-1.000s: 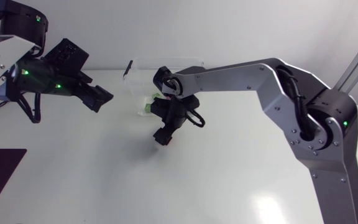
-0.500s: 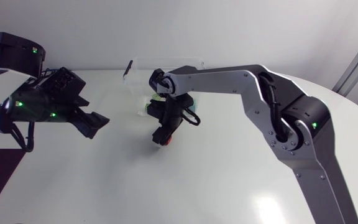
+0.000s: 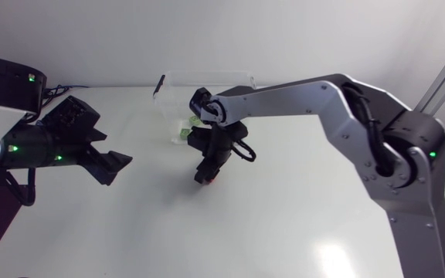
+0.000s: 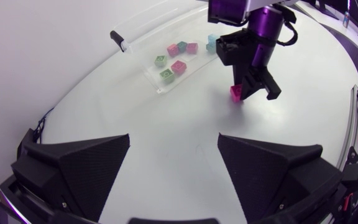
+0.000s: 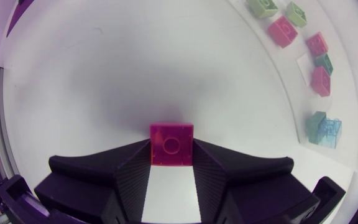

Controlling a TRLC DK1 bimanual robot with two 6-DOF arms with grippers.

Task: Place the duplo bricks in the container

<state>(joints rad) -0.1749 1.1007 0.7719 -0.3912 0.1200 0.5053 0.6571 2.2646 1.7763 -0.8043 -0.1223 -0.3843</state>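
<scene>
Right wrist view shows the pink brick [image 5: 171, 142] squarely between the two black fingers of our right gripper [image 5: 171, 155]. Both fingers press its opposite side walls, so the claw is pinching the brick, studs up. We judge the grip is taken across the flat sides so the brick will not twist when carried. It sits low over the white table [image 5: 104, 74], and we cannot tell whether it has left the surface. Ahead and off to one side lie the other bricks [image 5: 283, 31], green, pink, teal and pale blue, which the left wrist view places inside the clear container [image 4: 138, 46]. They are spread loosely there, with bare floor between them. The pink brick is near the container but outside it, and it looks to us like the last one to go in. The next move, as we judge it, is a lift and a short carry over the container's wall. In the head view our right arm [image 3: 315, 96] reaches in from the right to just in front of the container, with its wrist bent down steeply at the brick. Our left gripper [image 4: 174, 140] hangs above the table well apart from all this, with its fingers spread and nothing between them. We take it to be still moving slowly downward, where it does not cross the right arm's path.
</scene>
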